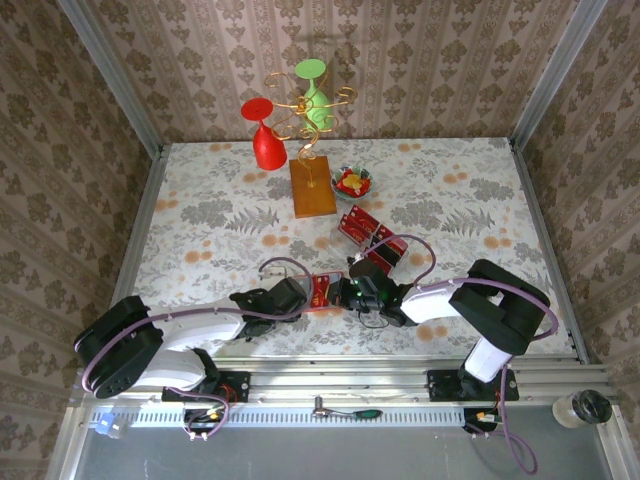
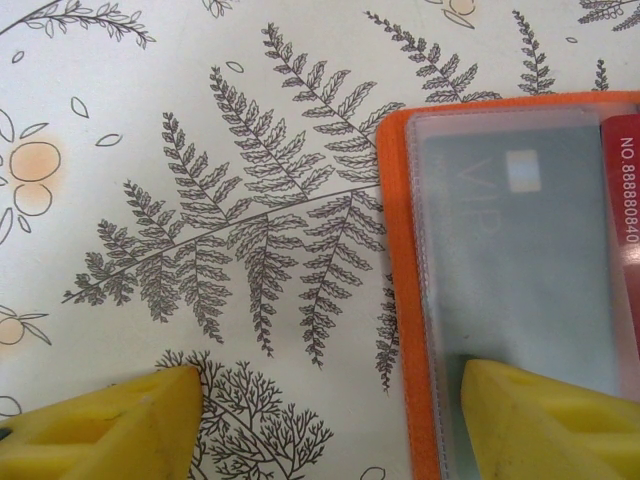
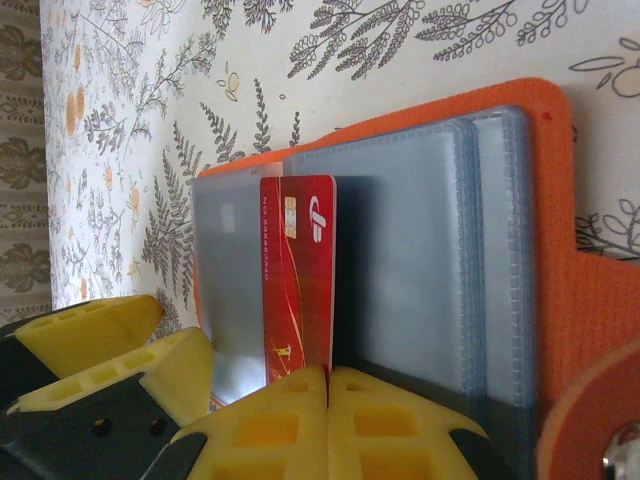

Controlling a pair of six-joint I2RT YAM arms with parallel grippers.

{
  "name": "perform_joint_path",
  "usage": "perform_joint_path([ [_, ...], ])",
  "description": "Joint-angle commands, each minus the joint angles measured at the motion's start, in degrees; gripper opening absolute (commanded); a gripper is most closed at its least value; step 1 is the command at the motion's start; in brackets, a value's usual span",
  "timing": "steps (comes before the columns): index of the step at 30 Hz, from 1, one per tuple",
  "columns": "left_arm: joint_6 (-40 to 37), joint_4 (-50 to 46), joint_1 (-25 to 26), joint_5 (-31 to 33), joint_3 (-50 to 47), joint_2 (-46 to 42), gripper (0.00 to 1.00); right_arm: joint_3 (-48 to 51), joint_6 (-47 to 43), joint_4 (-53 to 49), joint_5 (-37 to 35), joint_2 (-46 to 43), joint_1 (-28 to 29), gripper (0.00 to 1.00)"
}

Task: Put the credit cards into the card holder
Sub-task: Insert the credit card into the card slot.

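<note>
The orange card holder [image 1: 323, 292] lies open near the front middle of the table, its clear sleeves [image 3: 400, 260] facing up. My right gripper [image 3: 328, 385] is shut on the near end of a red credit card [image 3: 298, 270]. The card lies flat, its far end among the sleeves. My left gripper [image 2: 325, 425] is open and straddles the holder's left edge [image 2: 400, 300]: one yellow finger [image 2: 540, 420] rests on a clear sleeve, the other [image 2: 110, 420] is over the tablecloth. More red credit cards with black bands [image 1: 365, 232] lie behind the holder.
A brown wooden block [image 1: 312, 188] carries a wire stand with a red glass [image 1: 265, 140] and a green glass [image 1: 315, 90]. A bowl of candies [image 1: 352, 182] sits beside it. A small jar [image 1: 582, 408] stands off the table at the front right.
</note>
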State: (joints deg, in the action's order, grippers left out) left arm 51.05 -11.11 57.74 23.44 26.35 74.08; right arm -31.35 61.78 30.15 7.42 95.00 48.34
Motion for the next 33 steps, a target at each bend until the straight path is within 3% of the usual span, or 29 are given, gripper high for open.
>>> perform_joint_path([
  [1,0.98,-2.28,0.35,0.11,-1.26,0.45,0.7,-0.01,0.51,-5.41,-1.98,-0.18,0.74,0.0],
  [20,1.09,-1.92,0.34,0.03,-1.21,0.55,0.7,-4.39,0.12,-8.9,1.04,3.71,0.72,0.0],
  [25,0.97,-1.89,0.36,-0.02,-1.21,0.47,0.7,-7.87,-2.81,-12.55,4.98,5.16,0.32,0.0],
  [29,0.9,-1.7,0.36,-0.06,-1.3,0.53,0.7,-11.14,-7.16,-19.53,6.76,3.71,-1.01,0.26],
  [33,0.89,-1.46,0.37,-0.06,-1.56,0.45,0.7,-11.79,-10.52,-25.22,5.4,-0.79,-2.86,0.3],
])
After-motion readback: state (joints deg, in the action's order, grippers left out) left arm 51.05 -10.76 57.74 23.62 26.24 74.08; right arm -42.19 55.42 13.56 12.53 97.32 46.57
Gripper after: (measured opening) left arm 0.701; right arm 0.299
